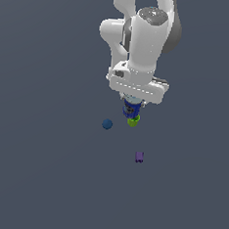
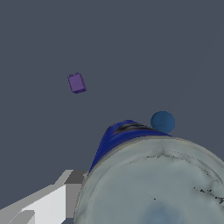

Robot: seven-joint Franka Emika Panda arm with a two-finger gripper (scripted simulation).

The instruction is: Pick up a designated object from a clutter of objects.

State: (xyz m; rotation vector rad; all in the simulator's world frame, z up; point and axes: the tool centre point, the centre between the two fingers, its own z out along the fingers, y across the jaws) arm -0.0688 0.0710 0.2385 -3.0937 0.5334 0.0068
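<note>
Claw [image 1: 131, 107] raised around the blue can [image 2: 148, 188], one finger [image 2: 41, 203] beside its wall; closed on it (lid fills the wrist view). Can is held up off the surface, partly hiding the green cup [image 1: 133, 121], ball [image 1: 107, 124] nearby. Keep squeezing squarely, lift straight, avoid dragging the cup.

Bg was one flat, dark slate-grey surface [image 1: 37, 178], filling both views w/o seams or edges. Light was even and soft; no walls, furniture or windows were visible.
</note>
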